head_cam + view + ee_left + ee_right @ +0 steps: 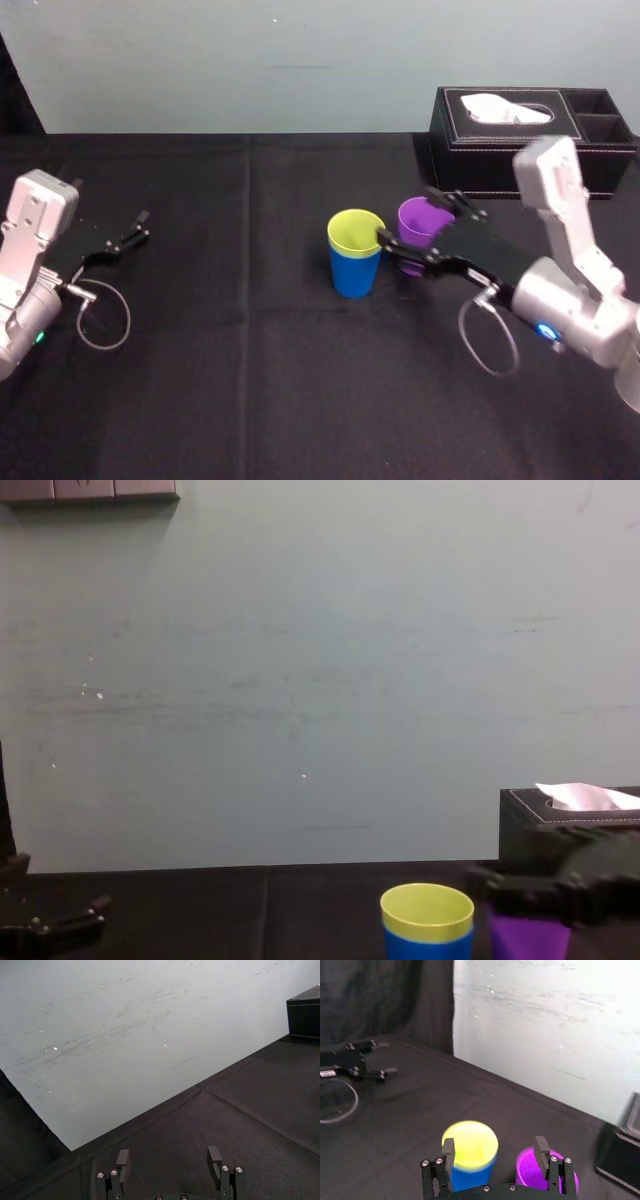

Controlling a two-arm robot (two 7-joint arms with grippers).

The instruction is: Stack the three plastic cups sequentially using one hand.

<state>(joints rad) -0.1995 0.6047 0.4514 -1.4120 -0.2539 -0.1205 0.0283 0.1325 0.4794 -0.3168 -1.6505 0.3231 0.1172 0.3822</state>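
A yellow-green cup (355,232) sits nested inside a blue cup (354,275) at the middle of the black table. Just to its right stands a purple cup (424,222), upright. My right gripper (408,222) is open at the purple cup, one finger toward the stacked pair and one on the far side. In the right wrist view the open gripper (495,1152) spans the yellow-green cup (470,1142) and the purple cup (532,1172), gripping neither. The chest view has the stack (427,910) and the purple cup (528,940) under the gripper (520,885). My left gripper (125,240) rests open at the far left.
A black tissue box (520,130) stands at the back right, close behind the right arm. Cable loops hang by each wrist (105,320) (490,345). Bare black cloth (250,380) lies left of and in front of the cups.
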